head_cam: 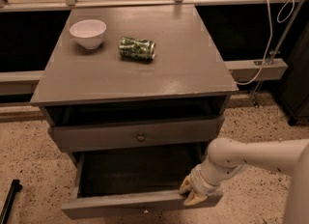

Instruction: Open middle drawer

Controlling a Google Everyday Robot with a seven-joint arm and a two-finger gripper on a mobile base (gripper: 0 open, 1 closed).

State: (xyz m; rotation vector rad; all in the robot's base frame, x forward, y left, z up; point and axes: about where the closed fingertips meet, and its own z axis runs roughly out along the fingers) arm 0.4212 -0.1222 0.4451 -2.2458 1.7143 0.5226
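A big grey cabinet point(193, 68) stands on a speckled floor point(29, 155), and its flat top takes up the upper middle of the view. A long low ledge point(251, 68) runs behind it, with dark space above and below.

The robot's white arm point(251, 158) comes in from the right, low down, and reaches left toward the near side of the cabinet.

The middle drawer point(120, 203) is the lowest one in view. It sticks far out toward the near side, and its dark box shows inside. Its front runs along the bottom of the view.

Above it is another drawer point(106, 135), which sticks out only a little. A dark gap sits between it and the cabinet top. A small round knob point(140, 137) is in the middle of its front.

A white bowl point(88, 32) stands on the far left of the cabinet top. A crushed green can point(137, 49) lies on its side just to the right of the bowl, not touching it.

The gripper point(192, 195) is at the top edge of the middle drawer's front, near its right end, and touches it. The gripper is partly open.

A thin white cable point(260, 49) hangs at the far right.
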